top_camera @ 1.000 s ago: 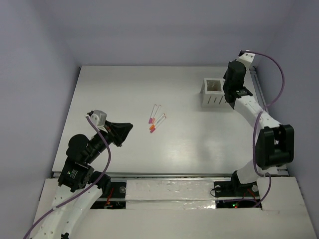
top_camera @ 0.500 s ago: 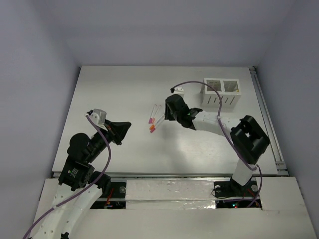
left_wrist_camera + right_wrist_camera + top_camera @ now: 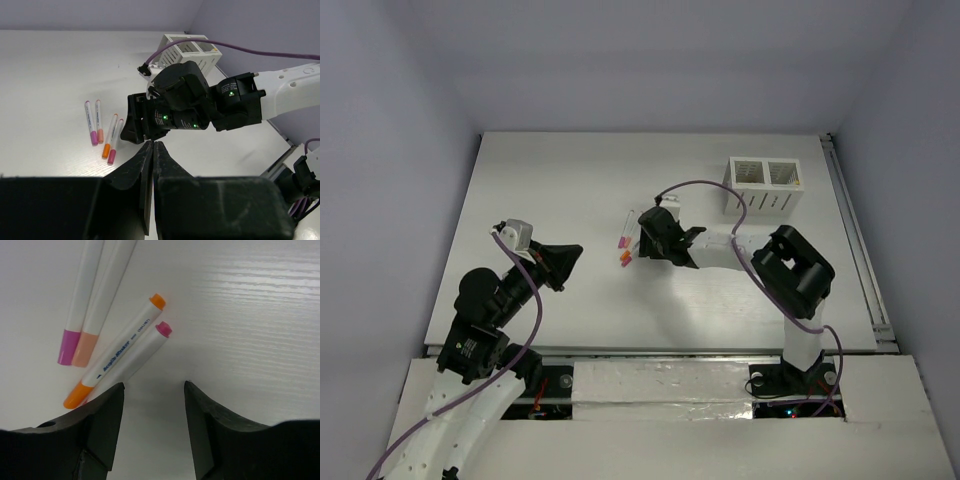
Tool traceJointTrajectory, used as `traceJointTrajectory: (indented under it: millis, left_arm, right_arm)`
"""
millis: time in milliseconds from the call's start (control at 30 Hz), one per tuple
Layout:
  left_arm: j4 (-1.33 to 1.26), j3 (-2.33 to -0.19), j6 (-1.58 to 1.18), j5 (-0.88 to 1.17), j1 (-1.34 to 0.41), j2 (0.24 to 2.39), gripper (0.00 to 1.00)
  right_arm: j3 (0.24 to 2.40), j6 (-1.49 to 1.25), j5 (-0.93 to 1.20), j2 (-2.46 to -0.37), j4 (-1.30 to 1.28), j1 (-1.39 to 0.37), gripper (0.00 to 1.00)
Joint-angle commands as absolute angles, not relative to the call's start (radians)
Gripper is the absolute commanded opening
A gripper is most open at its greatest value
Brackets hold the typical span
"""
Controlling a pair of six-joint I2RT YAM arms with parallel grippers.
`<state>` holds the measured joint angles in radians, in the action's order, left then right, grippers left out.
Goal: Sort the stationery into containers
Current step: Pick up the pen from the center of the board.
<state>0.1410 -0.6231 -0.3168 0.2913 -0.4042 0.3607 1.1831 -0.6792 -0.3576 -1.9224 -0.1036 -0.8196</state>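
**Top external view.** The right arm is reaching across the table (image 3: pixel 550 170) towards its middle. The right gripper (image 3: pixel 642 240) is sitting low, just beside the cluster of pens (image 3: pixel 623 243); its finger spacing cannot be judged from here. The left gripper (image 3: pixel 572 262) is hanging to the left of the pens, apart from them. The white two-compartment holder (image 3: pixel 765 186) is standing at the far right, well apart from the pens. Its contents cannot be made out.

**Left wrist view.** The left gripper's fingers (image 3: pixel 141 167) are pressing together with nothing between them. Beyond them, four pens are lying on the table in two pairs, with the right arm's black head just beside the nearer pair. The holder is showing behind that arm.

**Right wrist view.** The right gripper's fingers (image 3: pixel 107 410) are standing apart, holding nothing, with bare table between them. The orange-capped pen (image 3: pixel 120 354) and the pink-tipped pen (image 3: pixel 137 356) are lying side by side at a slant. The lower end of the pink-tipped pen is passing behind the finger on the picture's left. The magenta-capped pen (image 3: pixel 80 300) and the peach-capped pen (image 3: pixel 107 290) are lying alongside each other, further up.
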Motion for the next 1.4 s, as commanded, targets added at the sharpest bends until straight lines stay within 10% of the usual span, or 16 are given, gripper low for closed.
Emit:
traceJointTrajectory:
  millis: [0,567,1033,1367]
  left_arm:
    - [0.115,-0.643,-0.321,0.295,-0.408,0.350,0.00]
    - [0.114,-0.643,-0.321,0.302,-0.408,0.347,0.00]
    - [0.112,-0.644,-0.318,0.307,-0.408,0.350,0.00]
    - [0.112,-0.646,-0.319,0.308,-0.408,0.348,0.01]
  right_arm:
    - [1.220,-0.703,-0.347,-1.936,-0.068,-0.827,0.56]
    - [1.275,-0.699,-0.367,-1.999,-0.087,-0.827,0.56]
    - [1.289,-0.525,-0.497,-1.979,-0.239,-0.827,0.23]
    - [1.361,-0.471,-0.425,-2.025,-0.354,-0.827,0.42]
